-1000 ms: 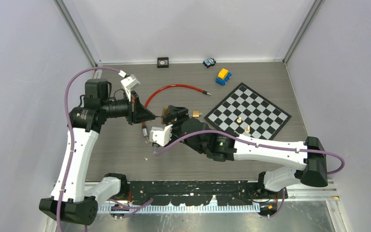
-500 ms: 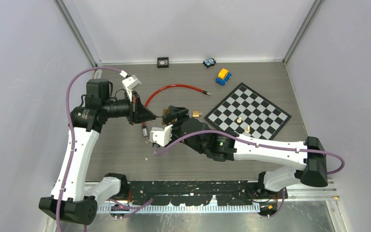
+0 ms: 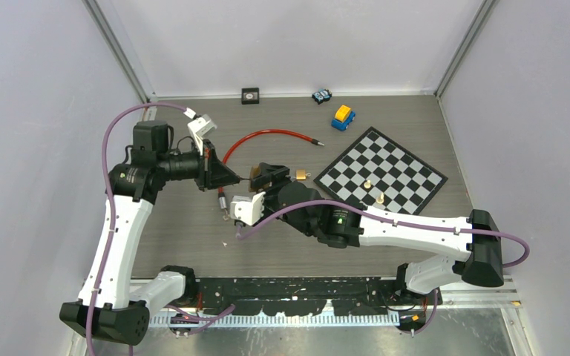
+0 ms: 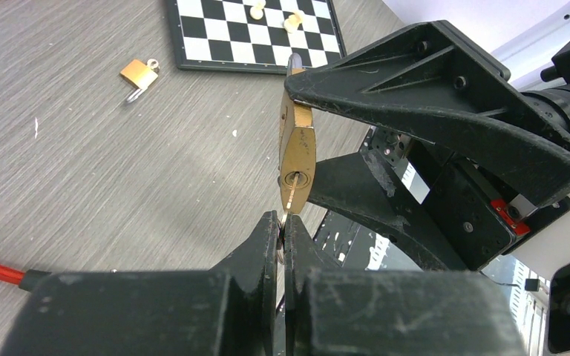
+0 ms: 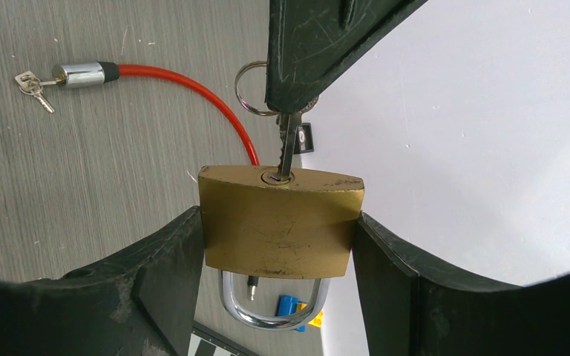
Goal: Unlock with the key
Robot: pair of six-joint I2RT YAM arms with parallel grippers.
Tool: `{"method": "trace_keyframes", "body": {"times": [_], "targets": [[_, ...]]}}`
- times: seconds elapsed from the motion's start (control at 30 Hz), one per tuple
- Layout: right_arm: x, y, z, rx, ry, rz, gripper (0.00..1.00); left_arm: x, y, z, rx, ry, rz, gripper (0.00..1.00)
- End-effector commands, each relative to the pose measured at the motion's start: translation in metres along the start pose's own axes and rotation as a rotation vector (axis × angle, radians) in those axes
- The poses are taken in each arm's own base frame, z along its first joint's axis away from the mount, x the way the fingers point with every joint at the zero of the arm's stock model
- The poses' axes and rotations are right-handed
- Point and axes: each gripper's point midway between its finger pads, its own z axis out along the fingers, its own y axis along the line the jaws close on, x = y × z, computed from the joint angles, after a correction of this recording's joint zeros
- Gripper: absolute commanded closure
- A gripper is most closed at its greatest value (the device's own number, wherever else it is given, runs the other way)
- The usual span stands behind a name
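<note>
Fingers of the left gripper (image 4: pixel 280 226) are pressed together on the key (image 5: pixel 288 152), whose blade is set in the keyhole of the brass padlock (image 5: pixel 280 222). That lock is clamped by its sides in the right gripper (image 3: pixel 267 176) and held raised over the middle of the tabletop (image 3: pixel 193 237), left of the chessboard (image 3: pixel 383 172).

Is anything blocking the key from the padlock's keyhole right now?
Nothing visible does. The key, pinched in the left tool, already has its tip in the keyhole of the brass padlock, which the right tool clamps by its sides. The smaller padlock lies well clear.
</note>
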Motion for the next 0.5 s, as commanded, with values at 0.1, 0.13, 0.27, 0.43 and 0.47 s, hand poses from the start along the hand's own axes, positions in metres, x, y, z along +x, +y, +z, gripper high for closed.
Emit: {"method": "trace_keyframes", "body": {"times": [0.1,0.13,0.27,0.43,0.47], "targets": [[-0.0403,-0.0667,-0.0249,0.180,-0.143,0.092,0.99,-0.0083,-0.0006,0.0021,0.012,-0.031,0.047,1.00],[-0.0400,-0.0666,-0.0247,0.180,-0.141,0.092,0.99,-0.0079,0.0001,0.0029,0.013,-0.030,0.044,1.00],[-0.0410,-0.0680,-0.0243,0.184,-0.142,0.095,0.99,-0.0068,0.0043,0.0055,0.006,-0.032,0.033,1.00],[-0.0427,-0.0698,-0.0231,0.188,-0.144,0.101,0.99,-0.0037,0.0054,0.0078,0.007,-0.027,0.022,1.00],[-0.0432,-0.0707,-0.0230,0.190,-0.144,0.102,0.99,-0.0030,0.0053,0.0080,0.009,-0.027,0.019,1.00]]}}
